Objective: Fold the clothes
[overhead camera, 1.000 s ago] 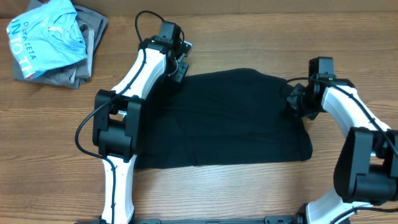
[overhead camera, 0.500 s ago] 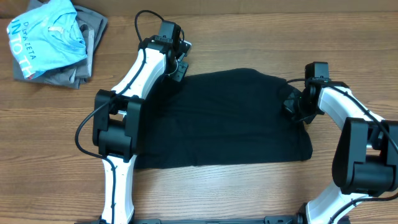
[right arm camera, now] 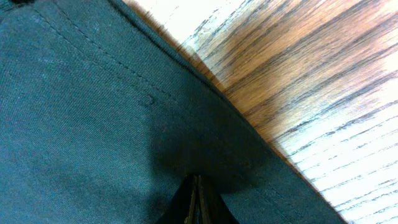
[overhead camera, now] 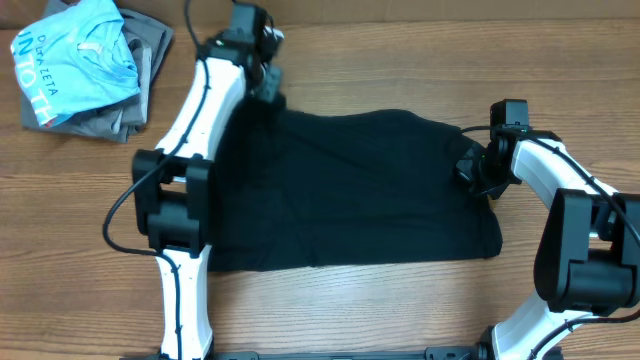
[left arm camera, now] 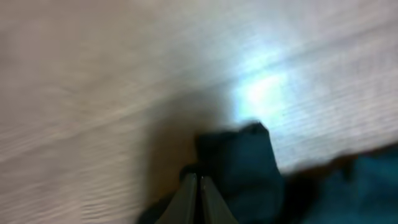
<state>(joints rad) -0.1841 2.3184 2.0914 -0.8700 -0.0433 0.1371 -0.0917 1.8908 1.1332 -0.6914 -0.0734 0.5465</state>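
Note:
A black garment (overhead camera: 350, 190) lies spread across the middle of the wooden table. My left gripper (overhead camera: 268, 88) is at its far left corner, shut on the black cloth (left arm camera: 239, 165), which the blurred left wrist view shows pinched at the fingertips (left arm camera: 199, 180). My right gripper (overhead camera: 472, 168) is at the garment's right edge, shut on the cloth near its stitched hem (right arm camera: 186, 68); the fingertips (right arm camera: 198, 182) press into the fabric.
A pile of folded clothes (overhead camera: 85, 65), light blue shirt on top of grey ones, sits at the far left corner. Bare wooden table (overhead camera: 380, 300) runs along the front and to the right of the garment.
My left gripper has moved up and to the left, pulling the garment's far left corner with it. My right gripper shifted slightly left earlier and has held still since.

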